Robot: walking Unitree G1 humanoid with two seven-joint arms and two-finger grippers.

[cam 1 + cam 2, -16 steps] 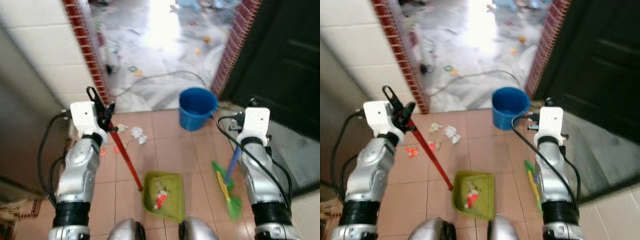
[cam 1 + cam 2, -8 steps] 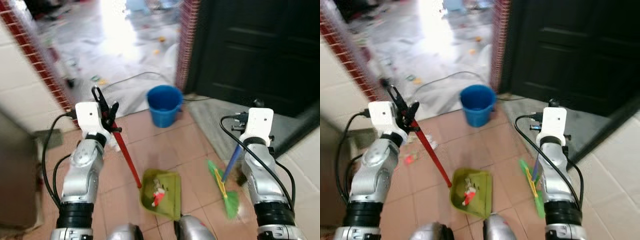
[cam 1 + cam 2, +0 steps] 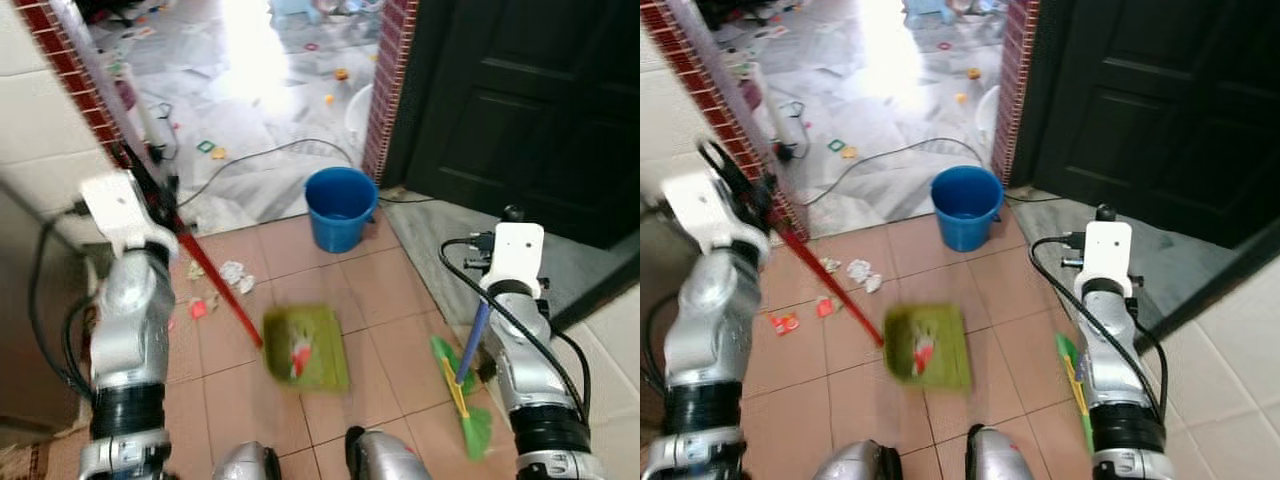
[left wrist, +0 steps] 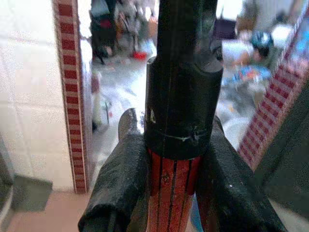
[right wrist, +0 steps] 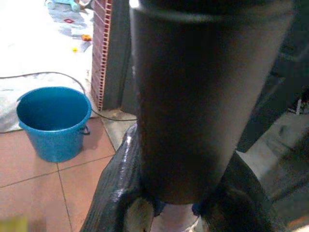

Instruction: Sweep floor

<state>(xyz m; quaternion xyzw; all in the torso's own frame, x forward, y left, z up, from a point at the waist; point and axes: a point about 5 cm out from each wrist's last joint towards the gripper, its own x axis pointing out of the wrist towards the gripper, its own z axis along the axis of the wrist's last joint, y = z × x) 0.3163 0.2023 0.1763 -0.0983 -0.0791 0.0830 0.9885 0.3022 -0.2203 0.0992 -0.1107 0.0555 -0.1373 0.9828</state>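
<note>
A: Left tool (image 4: 171, 193) — we see both fingers (image 4: 118, 188) clamped on the red handle (image 3: 205, 275), just below its black cap. Handle slants from upper left down to the green dustpan (image 3: 305, 347), centre frame, blurred, with red litter inside.

B: Right tool (image 5: 181, 203) — we note it closed around the broom's dark pole. Blue shaft (image 3: 473, 340) drops to the green broom head (image 3: 465, 395), lower right on the tiled floor (image 3: 390, 300).

A: Paper scraps (image 3: 235, 275) lie left of centre, near the red handle.

B: Blue bucket (image 3: 341, 207) stands upper centre, by the brick doorpost (image 3: 393, 80). Cable (image 3: 270, 155) trails behind it.
</note>
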